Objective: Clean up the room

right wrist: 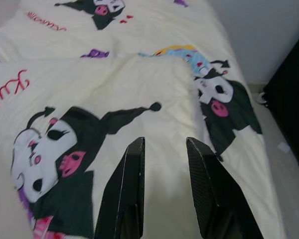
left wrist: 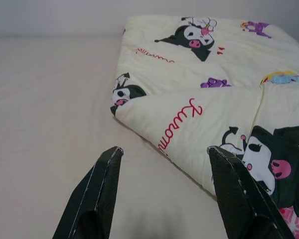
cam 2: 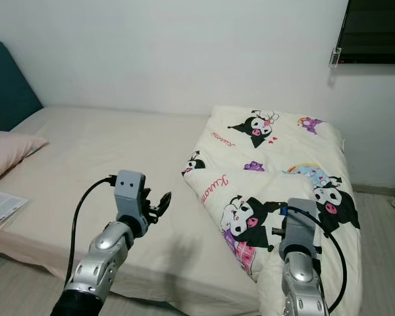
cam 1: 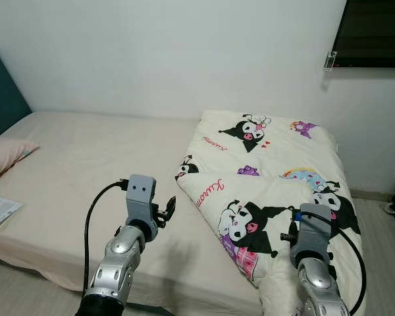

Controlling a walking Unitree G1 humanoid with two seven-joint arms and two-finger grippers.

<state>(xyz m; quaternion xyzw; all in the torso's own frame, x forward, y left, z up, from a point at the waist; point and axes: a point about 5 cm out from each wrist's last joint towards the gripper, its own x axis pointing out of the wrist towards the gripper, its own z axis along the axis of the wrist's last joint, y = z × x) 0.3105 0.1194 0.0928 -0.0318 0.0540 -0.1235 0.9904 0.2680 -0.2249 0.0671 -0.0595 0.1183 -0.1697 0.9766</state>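
The step in hand looks like making the bed: a cream quilt (cam 1: pixel 270 178) printed with cartoon characters lies folded over on itself across the right half of the bed (cam 1: pixel 85 171), from the centre of the head view down to the lower right, while the left half of the mattress is bare sheet. Both arms are raised toward it and nothing is held yet, so I judge this the approach before a first grasp.

The left pincer (left wrist: pixel 162 191) hangs above bare sheet in the lower centre of the head view, just short of the quilt's folded left edge; its two black fingers (left wrist: pixel 99 194) are spread wide and released, empty. The left forearm rises from the bottom edge and angles up and to the right. The right pincer (right wrist: pixel 164 186) hovers over the quilt in the lower right, above a black-and-white character print; its fingers stand apart with a narrower gap, also released and empty. Whether they touch the fabric I cannot tell.

The next move probably calls for each pincer to drop onto a quilt edge, clench on a fold of fabric, and draw the folded layer left over the bare mattress. Soft, thick cloth may slip or bunch.

A pink pillow (cam 1: pixel 3 158) and a booklet (cam 1: pixel 0 210) lie at the left edge.
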